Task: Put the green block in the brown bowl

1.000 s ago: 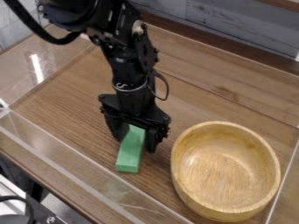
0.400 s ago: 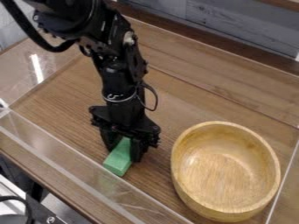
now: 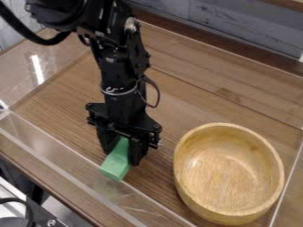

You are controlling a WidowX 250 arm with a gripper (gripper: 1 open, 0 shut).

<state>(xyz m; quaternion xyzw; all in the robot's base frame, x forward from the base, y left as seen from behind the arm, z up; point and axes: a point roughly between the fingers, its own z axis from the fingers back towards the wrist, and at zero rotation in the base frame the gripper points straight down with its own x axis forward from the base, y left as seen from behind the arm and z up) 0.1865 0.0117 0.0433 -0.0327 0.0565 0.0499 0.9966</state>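
The green block [image 3: 115, 165] hangs tilted between the black fingers of my gripper [image 3: 123, 149], its lower end close to the wooden table near the front edge. The gripper points straight down and is shut on the block's upper part, which the fingers hide. The brown bowl [image 3: 229, 171] sits to the right of the gripper on the table. It is a shallow, round, light wood bowl with nothing inside.
A clear plastic wall [image 3: 71, 182] runs along the table's front and left sides, close to the block. A grey-white wall [image 3: 236, 25] lies beyond the table's far edge. The black arm [image 3: 109, 53] rises up and to the left.
The jaws have closed on the green block, which lay flat on the table a second ago. The gripper has shifted left and toward the front edge, and the block now hangs tilted.
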